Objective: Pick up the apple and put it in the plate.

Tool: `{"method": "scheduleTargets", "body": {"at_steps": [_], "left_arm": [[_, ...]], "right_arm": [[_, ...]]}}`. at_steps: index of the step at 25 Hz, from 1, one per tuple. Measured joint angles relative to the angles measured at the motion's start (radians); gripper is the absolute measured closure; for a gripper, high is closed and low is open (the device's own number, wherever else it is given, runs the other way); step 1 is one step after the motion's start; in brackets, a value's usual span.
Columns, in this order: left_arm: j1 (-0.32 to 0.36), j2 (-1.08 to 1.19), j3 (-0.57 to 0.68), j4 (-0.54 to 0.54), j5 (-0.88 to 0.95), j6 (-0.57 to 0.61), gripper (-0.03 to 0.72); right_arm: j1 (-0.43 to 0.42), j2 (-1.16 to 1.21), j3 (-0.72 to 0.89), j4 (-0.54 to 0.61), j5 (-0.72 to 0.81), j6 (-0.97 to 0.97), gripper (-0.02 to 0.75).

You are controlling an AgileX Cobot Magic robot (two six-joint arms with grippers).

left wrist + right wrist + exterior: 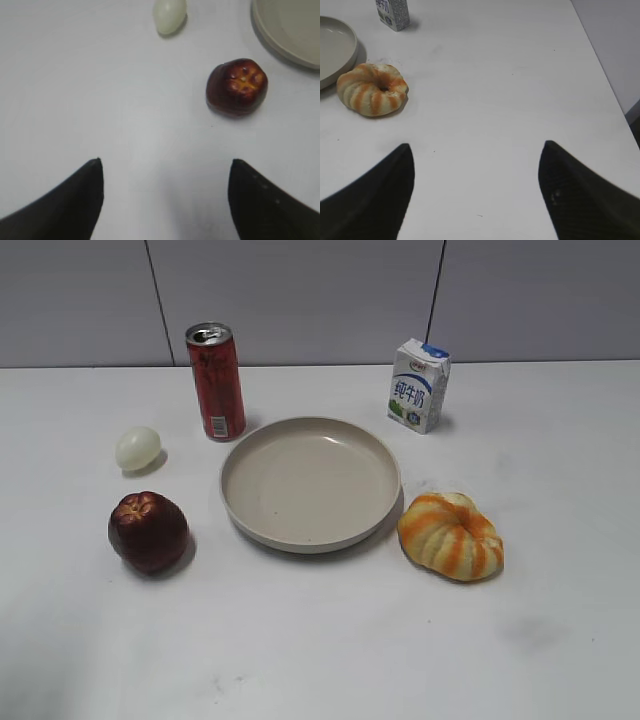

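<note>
The dark maroon apple [148,531] sits on the white table left of the beige plate [310,484]. In the left wrist view the apple [237,87] lies ahead and to the right of my left gripper [165,165], which is open and empty; the plate's rim [280,37] shows at the top right. My right gripper [477,150] is open and empty over bare table; the plate's edge [335,50] is at the far left of that view. Neither gripper shows in the exterior view.
A red can [215,380] and a milk carton [418,385] stand behind the plate. A pale egg [137,448] lies behind the apple. An orange-and-white striped bread roll lies right of the plate. The table's right edge [600,70] shows in the right wrist view.
</note>
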Motion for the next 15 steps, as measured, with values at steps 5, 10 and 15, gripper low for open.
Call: {"method": "scheduleTargets", "body": {"at_steps": [5, 10, 15], "left_arm": [[-0.13, 0.249, -0.122, -0.002, 0.004, 0.063, 0.081], [-0.256, 0.485, -0.264, -0.002, 0.049, 0.077, 0.029], [-0.322, 0.698, -0.36, 0.01, 0.061, 0.079, 0.022]], "right_arm": [[0.0, 0.0, 0.0, 0.0, 0.0, 0.0, 0.153], [0.0, 0.0, 0.0, 0.0, 0.0, 0.0, 0.153], [0.0, 0.0, 0.0, 0.0, 0.0, 0.0, 0.153]]}}
